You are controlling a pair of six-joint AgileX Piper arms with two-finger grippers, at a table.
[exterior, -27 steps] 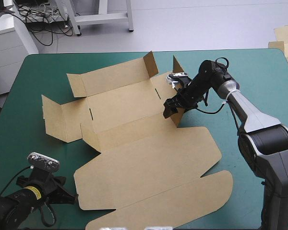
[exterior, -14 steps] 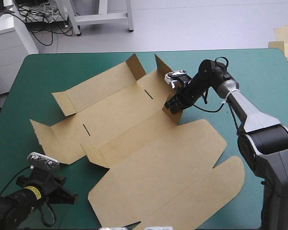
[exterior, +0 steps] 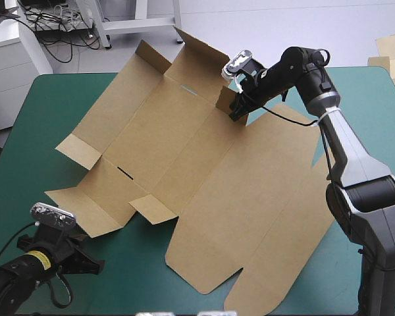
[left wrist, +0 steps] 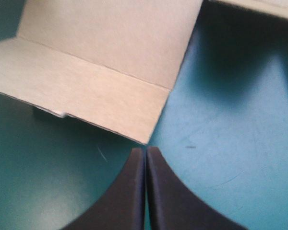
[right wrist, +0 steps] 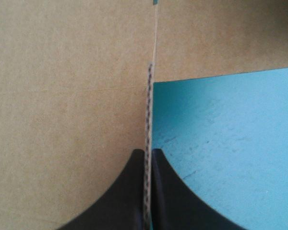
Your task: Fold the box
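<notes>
box: swung round since just before, its far flaps apparently lifted.
right gripper: clamped on the box's flap edge.
left gripper: closed, empty, beside a flap corner.

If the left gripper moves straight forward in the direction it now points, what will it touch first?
Probably the box: a flap corner lies just ahead of the shut left gripper, though its height above the teal-green cover is unclear.
</notes>
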